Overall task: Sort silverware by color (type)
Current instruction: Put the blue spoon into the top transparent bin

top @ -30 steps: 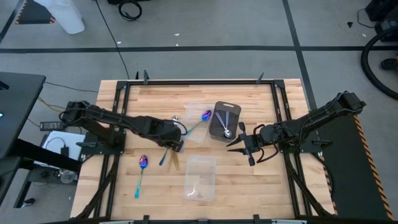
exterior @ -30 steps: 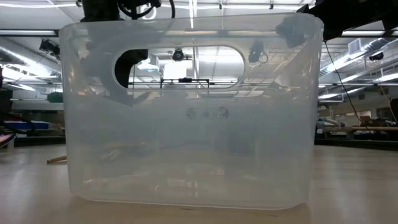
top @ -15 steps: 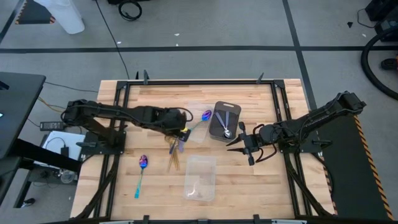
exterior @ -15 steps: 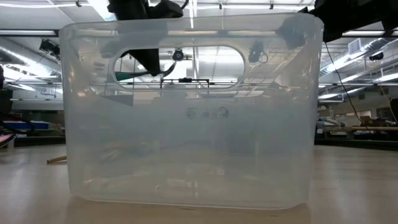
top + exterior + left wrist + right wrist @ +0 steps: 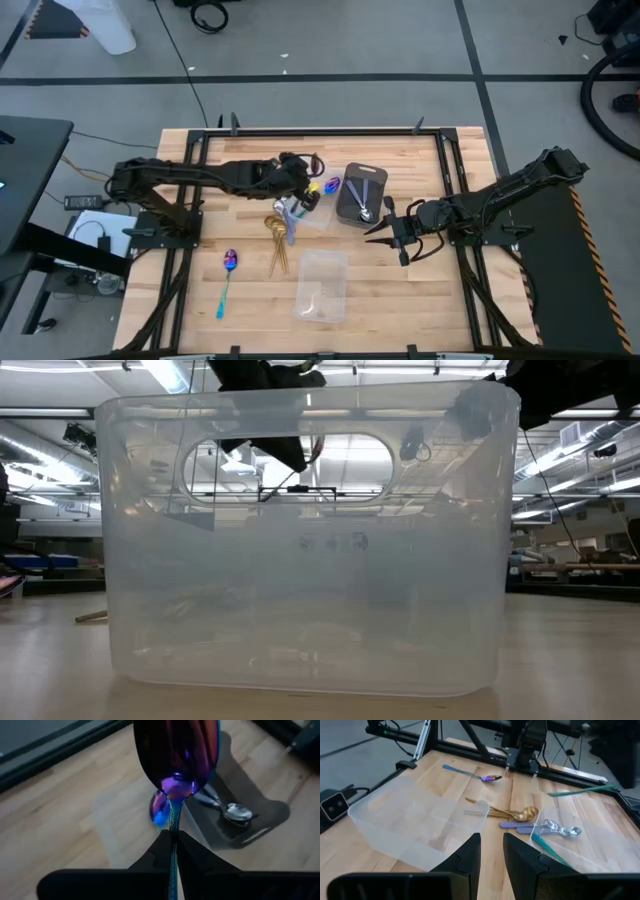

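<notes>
Left gripper [image 5: 303,196] is clamped on the handle of an iridescent purple-blue spoon [image 5: 175,755], held above the clear tray [image 5: 300,172] at 12 o'clock on the table [image 5: 250,150], where another purple spoon [image 5: 331,185] lies. Right gripper [image 5: 392,232] waits at 3 o'clock, fingers apart. Gold spoons [image 5: 275,230] lie near centre; one purple spoon [image 5: 231,262] at 8 o'clock; silver spoons [image 5: 364,212] in the dark tray [image 5: 378,176]. Spoons are judged light, stiff and slippery; best pinched mid-handle, where flat.

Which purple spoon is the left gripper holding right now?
The one clamped by its teal handle in the left gripper, bowl out over the clear tray. Another purple spoon already lies in that tray; a third lies alone on the table.
</notes>
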{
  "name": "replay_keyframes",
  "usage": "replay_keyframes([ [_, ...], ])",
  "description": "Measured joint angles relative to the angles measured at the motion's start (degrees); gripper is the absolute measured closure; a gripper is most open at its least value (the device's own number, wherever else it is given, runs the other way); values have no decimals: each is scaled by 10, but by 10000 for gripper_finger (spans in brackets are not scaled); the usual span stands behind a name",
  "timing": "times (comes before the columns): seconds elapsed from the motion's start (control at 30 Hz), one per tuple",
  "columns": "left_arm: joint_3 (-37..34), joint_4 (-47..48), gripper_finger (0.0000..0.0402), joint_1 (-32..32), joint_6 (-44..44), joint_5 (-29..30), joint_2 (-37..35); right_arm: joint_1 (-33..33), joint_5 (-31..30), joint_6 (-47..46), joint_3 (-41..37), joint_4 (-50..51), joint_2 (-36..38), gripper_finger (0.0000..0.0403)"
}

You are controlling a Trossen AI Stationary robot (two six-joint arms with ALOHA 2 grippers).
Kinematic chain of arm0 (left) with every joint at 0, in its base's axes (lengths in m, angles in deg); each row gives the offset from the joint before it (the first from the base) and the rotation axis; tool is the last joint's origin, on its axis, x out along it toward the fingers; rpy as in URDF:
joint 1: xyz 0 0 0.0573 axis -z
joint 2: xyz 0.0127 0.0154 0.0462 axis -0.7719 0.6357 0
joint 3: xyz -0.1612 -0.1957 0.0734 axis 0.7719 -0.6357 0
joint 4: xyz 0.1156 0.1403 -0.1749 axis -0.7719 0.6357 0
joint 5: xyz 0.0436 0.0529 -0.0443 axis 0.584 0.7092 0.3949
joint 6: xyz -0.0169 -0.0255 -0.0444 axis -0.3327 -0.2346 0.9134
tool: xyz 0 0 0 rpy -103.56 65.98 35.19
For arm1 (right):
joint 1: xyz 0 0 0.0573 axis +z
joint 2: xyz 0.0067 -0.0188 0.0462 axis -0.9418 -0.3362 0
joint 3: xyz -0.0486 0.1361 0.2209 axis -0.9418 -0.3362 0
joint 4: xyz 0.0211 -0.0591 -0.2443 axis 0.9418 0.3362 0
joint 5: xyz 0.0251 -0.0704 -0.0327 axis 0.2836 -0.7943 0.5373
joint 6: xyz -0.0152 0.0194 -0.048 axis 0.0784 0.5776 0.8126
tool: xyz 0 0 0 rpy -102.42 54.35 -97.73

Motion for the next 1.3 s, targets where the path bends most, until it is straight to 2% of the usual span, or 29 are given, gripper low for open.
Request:
replay_keyframes([
  [0.23,-1,-62,379,-12,-100,6,21,0,0,-2,0,6,0,309],
  [0.43,-3,-73,379,-14,-154,8,43,1,-4,-5,0,10,0,309],
  [0.87,-2,-91,379,-13,-181,10,97,4,-10,-6,0,15,0,309],
  [1.3,-3,-85,379,-13,-160,10,99,4,-10,-10,0,17,0,309],
])
